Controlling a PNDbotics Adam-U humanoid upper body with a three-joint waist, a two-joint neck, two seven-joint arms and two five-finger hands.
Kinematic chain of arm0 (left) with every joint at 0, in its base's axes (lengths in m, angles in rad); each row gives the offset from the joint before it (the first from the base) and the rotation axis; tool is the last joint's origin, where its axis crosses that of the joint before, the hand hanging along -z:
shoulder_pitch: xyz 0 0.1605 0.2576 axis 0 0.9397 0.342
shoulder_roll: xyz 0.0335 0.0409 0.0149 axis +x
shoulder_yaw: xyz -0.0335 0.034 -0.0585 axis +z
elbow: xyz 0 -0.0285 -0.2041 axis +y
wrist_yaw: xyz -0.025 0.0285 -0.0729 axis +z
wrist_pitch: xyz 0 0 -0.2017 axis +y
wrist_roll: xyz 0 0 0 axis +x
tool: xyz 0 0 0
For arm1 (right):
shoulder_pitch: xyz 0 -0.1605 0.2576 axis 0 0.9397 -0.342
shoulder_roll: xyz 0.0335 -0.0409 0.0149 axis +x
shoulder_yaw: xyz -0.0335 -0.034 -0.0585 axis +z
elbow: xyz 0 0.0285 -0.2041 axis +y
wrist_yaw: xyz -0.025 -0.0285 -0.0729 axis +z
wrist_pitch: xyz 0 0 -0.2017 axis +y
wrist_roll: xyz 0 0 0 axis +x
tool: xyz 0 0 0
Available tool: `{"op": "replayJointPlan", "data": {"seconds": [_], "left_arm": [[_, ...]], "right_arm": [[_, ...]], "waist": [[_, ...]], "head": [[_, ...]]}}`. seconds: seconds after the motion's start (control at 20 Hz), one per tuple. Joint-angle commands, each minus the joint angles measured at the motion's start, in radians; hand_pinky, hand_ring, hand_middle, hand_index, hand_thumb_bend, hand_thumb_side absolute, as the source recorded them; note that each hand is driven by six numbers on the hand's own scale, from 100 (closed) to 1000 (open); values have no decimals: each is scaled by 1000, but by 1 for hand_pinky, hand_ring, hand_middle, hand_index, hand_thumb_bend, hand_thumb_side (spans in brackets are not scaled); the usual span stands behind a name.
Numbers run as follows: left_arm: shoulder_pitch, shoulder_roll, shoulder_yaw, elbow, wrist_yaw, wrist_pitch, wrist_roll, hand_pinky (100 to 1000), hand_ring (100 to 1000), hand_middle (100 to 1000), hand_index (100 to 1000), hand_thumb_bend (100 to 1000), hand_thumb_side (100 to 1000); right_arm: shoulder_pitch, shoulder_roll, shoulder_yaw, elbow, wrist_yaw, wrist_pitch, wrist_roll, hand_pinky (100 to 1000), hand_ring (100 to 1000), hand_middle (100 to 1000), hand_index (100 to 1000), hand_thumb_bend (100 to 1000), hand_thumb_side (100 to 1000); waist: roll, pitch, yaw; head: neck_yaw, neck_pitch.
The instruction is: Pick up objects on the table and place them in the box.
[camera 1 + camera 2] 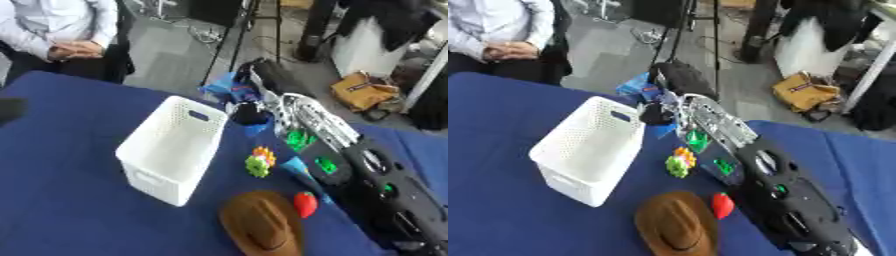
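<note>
A white perforated box (171,150) stands on the blue table (61,200). Right of it lie a green, yellow and orange toy (260,161), a red fruit-like thing (305,204) and a brown hat (262,225). My right arm runs from the lower right up to the box's far right corner. Its hand (265,80) hangs there, silver and metallic. A blue thing (229,89) shows against the hand, and whether it is held is unclear. A dark shape (9,110) at the left edge may be my left hand.
The blue thing's lower end shows under a dark lump (249,114) near the box's corner. A seated person is beyond the table's far left edge. A tan bag (363,91) and stands are on the floor behind.
</note>
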Motion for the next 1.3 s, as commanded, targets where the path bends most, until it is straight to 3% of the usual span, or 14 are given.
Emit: {"op": "replayJointPlan", "data": {"seconds": [0.05,0.1,0.15,0.9,1.1,1.3], "left_arm": [[-21,15,-1,-20,5,2,-4,799,726,732,718,100,1000],[-23,16,-1,-20,6,3,-4,799,726,733,718,100,1000],[-26,18,-2,-20,6,3,-5,799,726,732,718,100,1000],[-57,53,1,-20,11,17,-7,796,724,732,716,100,1000],[-72,52,1,-20,8,16,-9,796,724,731,717,100,1000],[-95,68,9,-20,1,29,-8,796,724,731,717,100,1000]], "right_arm": [[-32,-35,-19,6,15,-3,-11,161,584,488,552,100,269],[-34,-35,-19,10,17,-4,-11,158,585,485,550,100,305],[-37,-37,-18,16,20,-5,-11,158,585,485,550,100,271],[-80,-56,-32,75,44,-14,-26,145,624,479,531,100,272],[-86,-65,-36,94,50,-14,-31,141,627,478,530,100,276],[-92,-89,-46,99,49,-17,-43,137,631,476,524,100,275]], "waist": [[1,-13,12],[-1,-11,17],[-6,-8,27],[-48,18,108],[-56,26,128],[-61,33,167]], "head": [[-26,-19],[-32,-19],[-46,-18],[-139,-29],[-179,-32],[-249,-34]]}}
